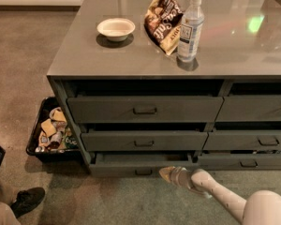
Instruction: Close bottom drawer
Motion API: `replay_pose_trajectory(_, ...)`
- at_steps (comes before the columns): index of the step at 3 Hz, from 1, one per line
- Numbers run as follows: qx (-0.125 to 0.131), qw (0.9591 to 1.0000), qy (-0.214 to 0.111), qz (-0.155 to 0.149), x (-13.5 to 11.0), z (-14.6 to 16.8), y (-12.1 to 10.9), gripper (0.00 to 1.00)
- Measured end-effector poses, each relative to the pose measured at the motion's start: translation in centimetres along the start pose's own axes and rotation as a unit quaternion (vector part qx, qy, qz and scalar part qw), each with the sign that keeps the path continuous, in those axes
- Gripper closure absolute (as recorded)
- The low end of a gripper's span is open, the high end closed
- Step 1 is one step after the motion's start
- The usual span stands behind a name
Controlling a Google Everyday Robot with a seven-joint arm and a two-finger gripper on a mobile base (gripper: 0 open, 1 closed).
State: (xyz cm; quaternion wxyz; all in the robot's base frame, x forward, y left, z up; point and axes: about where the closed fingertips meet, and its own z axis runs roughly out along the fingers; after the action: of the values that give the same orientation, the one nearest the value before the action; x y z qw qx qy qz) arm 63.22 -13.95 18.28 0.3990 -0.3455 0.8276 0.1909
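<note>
The bottom drawer (131, 164) on the left side of the grey-green cabinet stands slightly pulled out, with a strip of its flat floor showing behind the low front panel. Its small dark handle (144, 172) is at the centre of the panel. My gripper (166, 174) is low near the floor, just right of the handle, and its tip is at or touching the drawer front. My white arm (225, 198) reaches in from the lower right.
On the cabinet top (84, 55) stand a white bowl (115, 28), a snack bag (162, 20) and a water bottle (189, 29). A black bin of snacks (50, 130) sits on the floor to the cabinet's left. A person's shoe (28, 199) is at the lower left.
</note>
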Motion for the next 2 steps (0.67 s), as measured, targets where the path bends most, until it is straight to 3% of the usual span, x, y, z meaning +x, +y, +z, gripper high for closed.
replay_pose_trajectory(2, 0.006, 0.9995, -0.021, -0.024, -4.6, 2.5, -1.8, 1.00)
